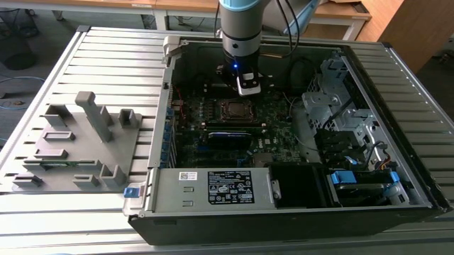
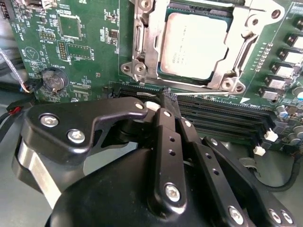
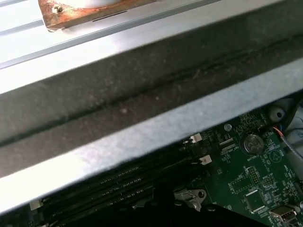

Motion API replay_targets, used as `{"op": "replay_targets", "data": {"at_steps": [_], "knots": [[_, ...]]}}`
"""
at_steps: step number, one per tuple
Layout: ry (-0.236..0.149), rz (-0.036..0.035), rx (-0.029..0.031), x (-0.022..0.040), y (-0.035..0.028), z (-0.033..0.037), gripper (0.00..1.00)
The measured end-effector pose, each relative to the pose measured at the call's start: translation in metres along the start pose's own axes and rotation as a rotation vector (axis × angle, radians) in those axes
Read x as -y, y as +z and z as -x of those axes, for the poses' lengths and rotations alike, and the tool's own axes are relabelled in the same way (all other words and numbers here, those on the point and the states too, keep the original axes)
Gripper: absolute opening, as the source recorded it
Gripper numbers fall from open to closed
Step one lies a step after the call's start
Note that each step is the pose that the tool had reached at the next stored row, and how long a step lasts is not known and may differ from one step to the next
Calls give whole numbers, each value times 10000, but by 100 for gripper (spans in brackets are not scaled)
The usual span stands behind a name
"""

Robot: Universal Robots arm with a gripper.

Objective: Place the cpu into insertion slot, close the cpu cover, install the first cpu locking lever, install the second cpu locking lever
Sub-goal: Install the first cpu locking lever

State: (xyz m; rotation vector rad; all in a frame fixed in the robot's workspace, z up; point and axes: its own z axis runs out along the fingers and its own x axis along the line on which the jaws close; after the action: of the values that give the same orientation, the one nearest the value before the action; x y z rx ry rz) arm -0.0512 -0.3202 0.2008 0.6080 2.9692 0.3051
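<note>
The gripper (image 2: 168, 98) hangs inside the open computer case (image 1: 397, 106). Its fingers (image 2: 164, 118) are pressed together on nothing, with the tips over the black memory slots (image 2: 213, 111). Just beyond, on the green motherboard (image 2: 80, 52), the cpu (image 2: 191, 45) sits in the insertion slot (image 2: 137, 66), and the cpu cover (image 2: 240, 49) lies flat around it.

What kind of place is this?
Likely a robotics lab or workshop: an open computer case lies on a slatted metal table under a robot arm, with office desks behind.
</note>
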Motion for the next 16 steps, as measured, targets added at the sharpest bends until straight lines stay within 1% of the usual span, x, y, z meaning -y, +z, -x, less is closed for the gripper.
{"op": "replay_targets", "data": {"at_steps": [5, 8, 12, 16], "knots": [[113, -4, 27, -4, 0, -30, 11], [160, -8, 38, -20, 3, -44, 11], [172, -6, 40, -26, 7, -47, 11], [184, -27, 51, -25, 18, -44, 11]]}}
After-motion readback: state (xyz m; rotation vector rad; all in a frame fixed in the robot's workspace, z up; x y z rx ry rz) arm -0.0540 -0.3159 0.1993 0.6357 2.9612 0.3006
